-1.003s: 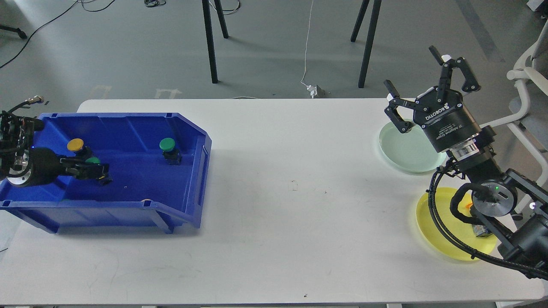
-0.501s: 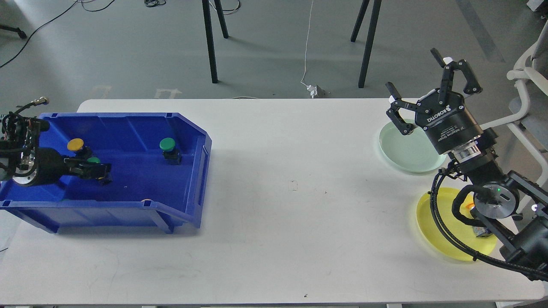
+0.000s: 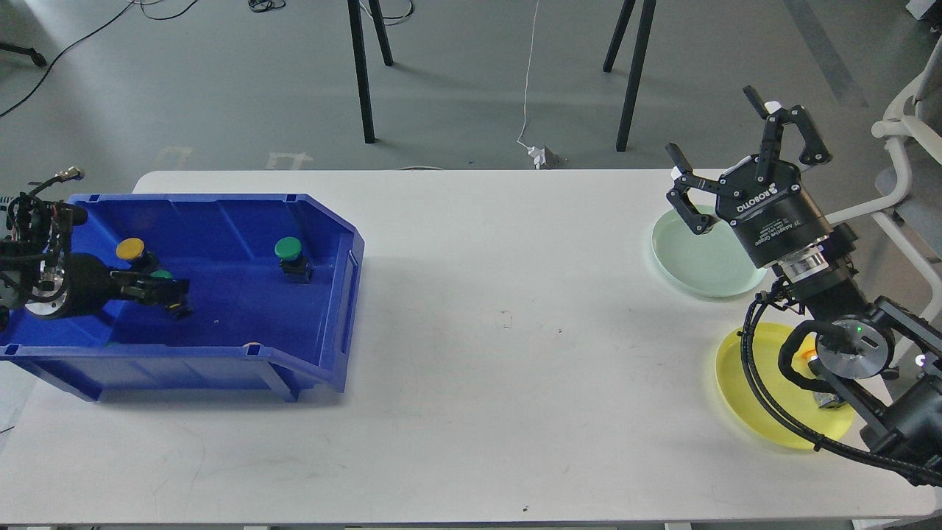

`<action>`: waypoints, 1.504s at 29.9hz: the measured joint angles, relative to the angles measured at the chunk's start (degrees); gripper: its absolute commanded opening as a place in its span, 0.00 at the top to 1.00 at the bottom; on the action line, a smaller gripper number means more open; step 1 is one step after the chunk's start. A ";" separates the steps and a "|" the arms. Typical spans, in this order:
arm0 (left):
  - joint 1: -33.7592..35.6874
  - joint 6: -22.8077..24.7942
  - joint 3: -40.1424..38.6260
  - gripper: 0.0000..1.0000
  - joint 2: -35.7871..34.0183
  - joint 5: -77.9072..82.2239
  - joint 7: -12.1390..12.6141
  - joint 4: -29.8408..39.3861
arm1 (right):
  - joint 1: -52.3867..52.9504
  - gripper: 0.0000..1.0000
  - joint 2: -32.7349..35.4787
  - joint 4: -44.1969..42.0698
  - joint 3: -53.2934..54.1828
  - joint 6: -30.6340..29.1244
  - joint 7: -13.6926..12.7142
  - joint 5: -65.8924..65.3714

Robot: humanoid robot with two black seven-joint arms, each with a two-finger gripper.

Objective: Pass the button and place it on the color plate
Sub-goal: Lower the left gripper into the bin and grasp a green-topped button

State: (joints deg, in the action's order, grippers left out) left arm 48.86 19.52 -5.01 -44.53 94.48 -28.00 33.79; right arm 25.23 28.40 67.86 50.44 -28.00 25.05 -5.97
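A blue bin (image 3: 324, 294) at the table's left holds a yellow button (image 3: 130, 249), a green button (image 3: 288, 249) and a second green button (image 3: 161, 275). My left gripper (image 3: 171, 298) reaches into the bin from the left, its fingers closed around that second green button low in the bin. My right gripper (image 3: 736, 158) is open and empty, raised above the pale green plate (image 3: 699, 265). A yellow plate (image 3: 758, 412) lies in front of it, with an orange button (image 3: 808, 355) mostly hidden behind my right arm.
The bin's front wall (image 3: 184, 364) stands between the buttons and me. My right arm and its cables (image 3: 846, 346) lie over the yellow plate. A white chair frame (image 3: 901, 132) stands beyond the table's right edge.
My left arm has moved slightly right while its fingers stay at the green button. My right gripper has barely moved, still open.
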 measured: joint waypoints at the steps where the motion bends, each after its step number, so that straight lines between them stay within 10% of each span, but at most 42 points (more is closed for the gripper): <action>1: 0.00 -0.01 0.00 0.25 0.24 0.00 0.00 -0.35 | 0.00 0.03 0.00 0.00 0.01 0.00 0.00 0.00; 31: -0.42 -2.43 0.44 0.74 0.53 0.09 0.00 -1.01 | -1.29 0.03 1.16 0.69 1.06 0.00 0.00 0.00; 45: -0.18 -2.45 0.44 0.80 0.11 0.10 0.00 -0.66 | -1.74 0.03 1.22 0.70 1.07 0.00 0.00 0.00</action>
State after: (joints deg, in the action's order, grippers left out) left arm 48.68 17.06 -4.57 -44.42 94.58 -28.00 33.14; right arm 23.49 29.61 68.56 51.51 -28.00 25.05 -5.97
